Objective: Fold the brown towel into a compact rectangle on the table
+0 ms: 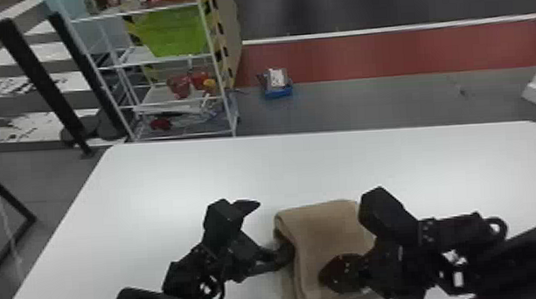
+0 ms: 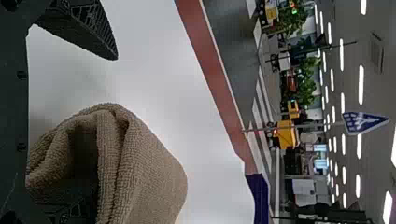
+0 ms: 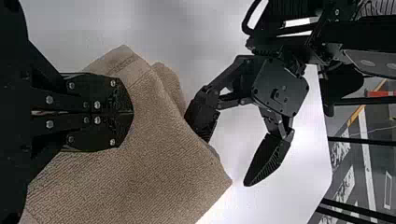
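Blue triangular sign [image 2: 377,121], white symbol [image 2: 360,122], on a pole [image 2: 303,126]

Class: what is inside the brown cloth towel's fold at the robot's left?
One black finger of the left gripper; the brown towel covers its tip and anything deeper.

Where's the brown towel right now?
In the head view, the folded brown towel lies on the white table near the robot, just right of centre, with the left gripper at its left edge and the right gripper over its right part.
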